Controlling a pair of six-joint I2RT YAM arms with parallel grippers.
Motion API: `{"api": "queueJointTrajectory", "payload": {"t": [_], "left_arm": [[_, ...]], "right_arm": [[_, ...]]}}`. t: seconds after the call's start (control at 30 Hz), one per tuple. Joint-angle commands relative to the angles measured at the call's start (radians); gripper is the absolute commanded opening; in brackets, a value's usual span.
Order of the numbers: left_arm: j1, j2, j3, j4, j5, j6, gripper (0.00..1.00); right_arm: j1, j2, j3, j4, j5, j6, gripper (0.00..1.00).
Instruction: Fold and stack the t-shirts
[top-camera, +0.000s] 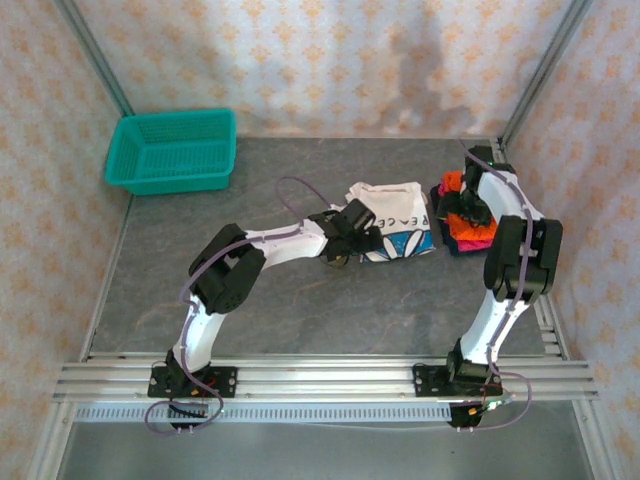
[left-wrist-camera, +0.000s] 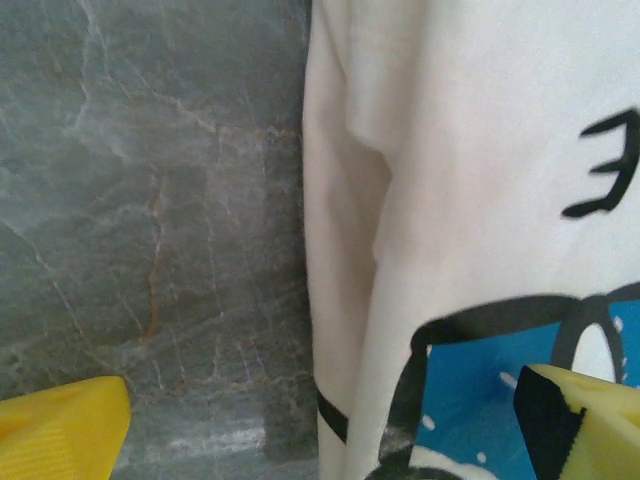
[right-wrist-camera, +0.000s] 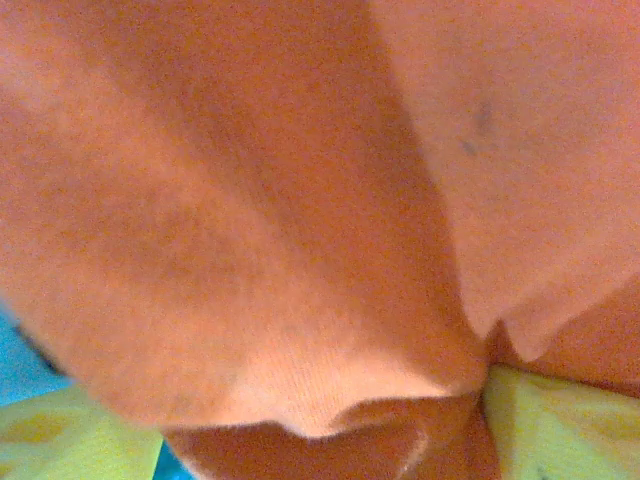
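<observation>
Overhead takes the table (top-camera: 300, 310) — wrist cameras close over t-shirts (left-wrist-camera: 470, 150).

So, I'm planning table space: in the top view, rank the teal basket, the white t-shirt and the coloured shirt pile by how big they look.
1. teal basket
2. white t-shirt
3. coloured shirt pile
The left arm and right arm each hide part of the last two, so their order is unsure.

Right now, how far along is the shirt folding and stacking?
Looks done so far: the pile of orange, pink and dark shirts sits at the right, and the white t-shirt lies folded beside it. In hand: the open left gripper straddles the white t-shirt's edge. The right gripper is against the orange shirt, but isn't gripping it. Left: the white t-shirt is not yet on the pile.
</observation>
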Motion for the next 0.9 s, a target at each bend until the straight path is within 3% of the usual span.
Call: {"api": "queueJointTrajectory", "payload": {"t": [0.0,0.13,0.33,0.5,0.7,0.8,0.87], "left_arm": [[0.032,-0.026,0.036,0.027,-0.008,0.023,1.00],[0.047,0.026,0.125,0.008,0.013,0.023,1.00],[0.047,0.136,0.259,-0.053,0.012,0.002,1.00],[0.048,0.194,0.328,-0.127,-0.036,-0.014,1.00],[0.047,0.264,0.392,-0.148,-0.015,-0.023,0.97],[0.047,0.285,0.404,-0.125,0.021,-0.035,0.92],[0.044,0.293,0.413,-0.112,0.035,-0.046,0.83]], "right_arm": [[0.020,-0.090,0.019,-0.028,0.006,0.040,0.86],[0.090,-0.144,0.006,0.042,-0.030,0.032,0.87],[0.133,-0.077,-0.022,0.134,-0.308,0.044,0.87],[0.134,0.042,0.007,0.124,-0.359,0.025,0.87],[0.134,0.179,0.039,0.100,-0.424,0.007,0.85],[0.134,0.202,0.034,0.112,-0.474,0.009,0.78],[0.134,0.204,0.026,0.121,-0.489,0.011,0.67]]}}
